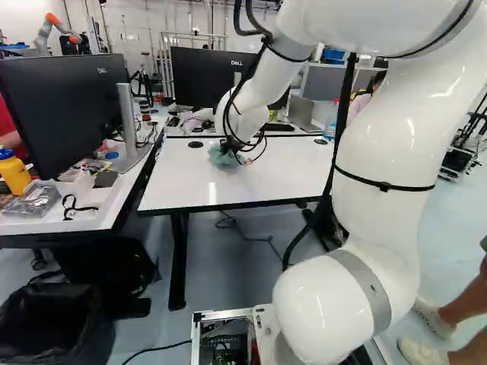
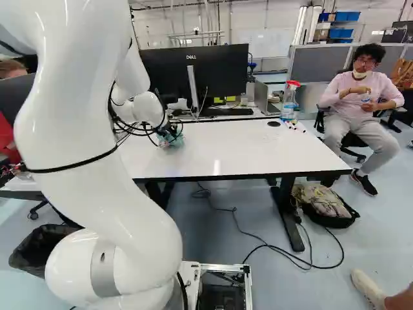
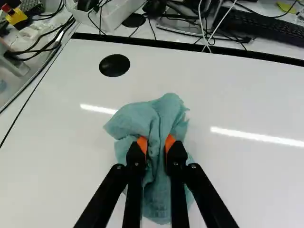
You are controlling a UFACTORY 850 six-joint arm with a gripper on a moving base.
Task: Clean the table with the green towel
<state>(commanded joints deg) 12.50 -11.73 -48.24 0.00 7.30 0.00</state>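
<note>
Starting at your base, you have the open metal frame (image 2: 226, 266) with electronics inside, beside the arm's lowest joint. A black-lined bin (image 1: 46, 323) stands on the floor at the left of the left base view. Under and ahead of your white table (image 2: 226, 155), a black cable (image 2: 277, 248) winds over the floor; a patterned backpack (image 2: 332, 210) lies by the table leg at the right of the right base view.

To the left of the left base view, your side desk (image 1: 57, 220) bears a yellow bottle (image 1: 14, 173) with a blue cap and a large black monitor (image 1: 65, 106).

Gripper (image 2: 169, 132): closed on the cloth. In the wrist view you see both orange pads (image 3: 142, 143) pinching a fold of the green towel (image 3: 159, 111) from two sides. The towel is over the table's left part in the left base view, bunched, and appears to rest on the white surface. A round black grommet (image 3: 114, 65) sits near it, apart.

At your table's far right corner are a few markers (image 2: 298, 126); a spray bottle (image 2: 289, 102) with a red head stands near them. Beyond the far edge you have a black keyboard (image 3: 261, 26), a second monitor (image 2: 219, 74) and a grey laptop (image 2: 263, 98).
</note>
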